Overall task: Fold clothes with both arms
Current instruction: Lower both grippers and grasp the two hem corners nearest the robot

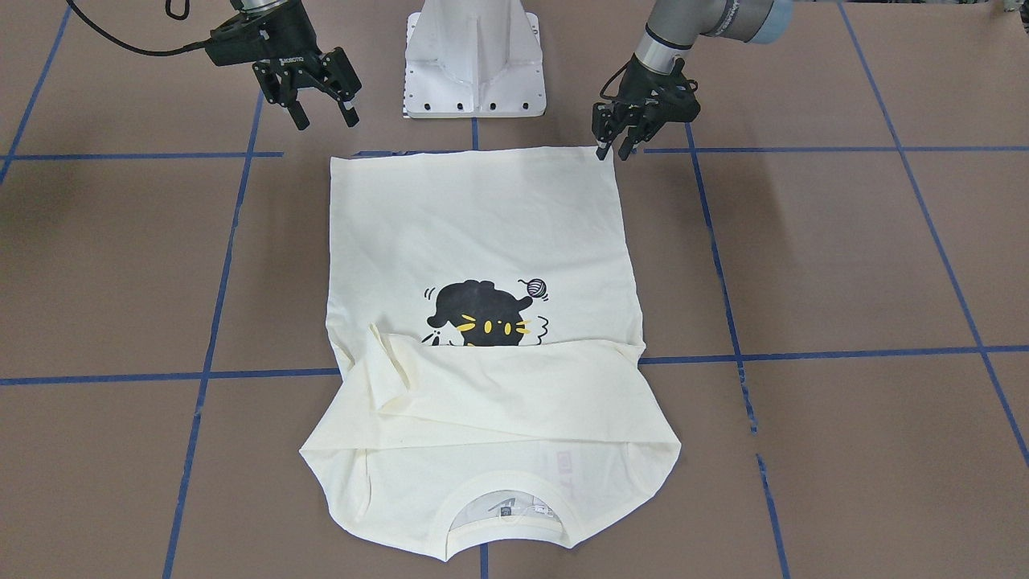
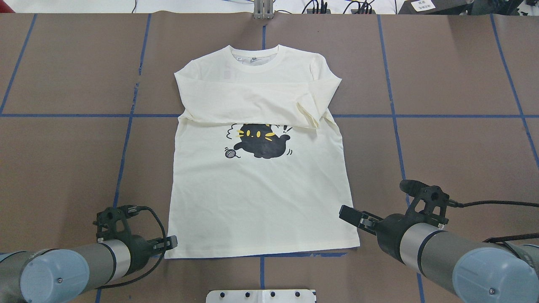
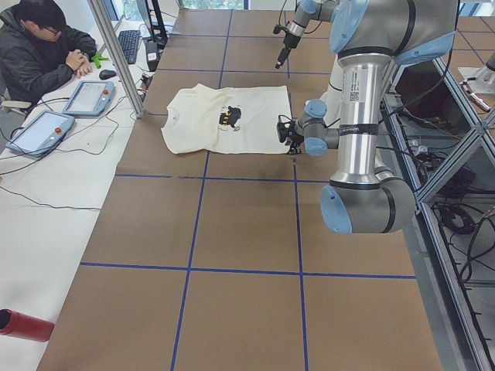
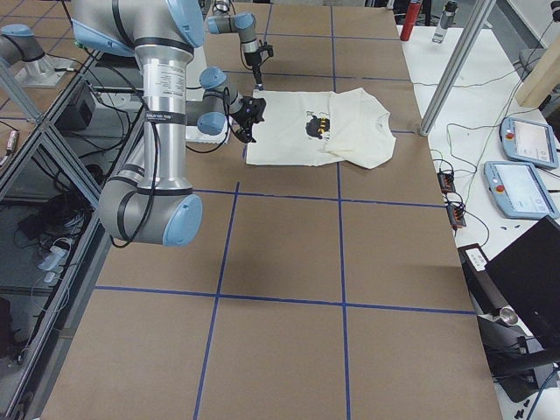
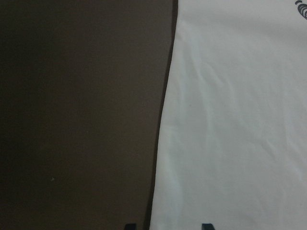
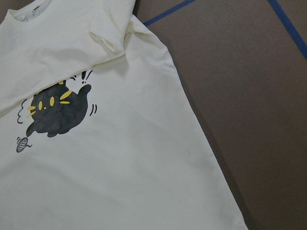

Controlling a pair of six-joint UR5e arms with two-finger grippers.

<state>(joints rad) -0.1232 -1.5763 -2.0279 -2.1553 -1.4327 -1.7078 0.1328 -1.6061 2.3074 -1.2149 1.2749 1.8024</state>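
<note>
The cream long-sleeved shirt [image 1: 482, 225] lies flat on the table, print up, collar away from the robot. Both sleeves are folded across the chest and cover the top of the black cat print [image 2: 259, 141]. My left gripper [image 1: 611, 149] is open and low at the shirt's hem corner [image 2: 170, 242]. Its fingertips [image 5: 129, 226] stand either side of the shirt's side edge [image 5: 240, 120]. My right gripper [image 1: 323, 117] is open and empty, held above the table beside the other hem corner [image 2: 350, 215]. The right wrist view shows the shirt [image 6: 120, 182] and the cat print, with no fingers in view.
The white base mount [image 1: 474, 60] stands at the robot's edge of the table. Blue tape lines [image 2: 391, 115] cross the brown table. An operator [image 3: 42, 54] sits at a side desk with tablets [image 3: 89, 97]. A red bottle [image 3: 23, 325] lies near the left end.
</note>
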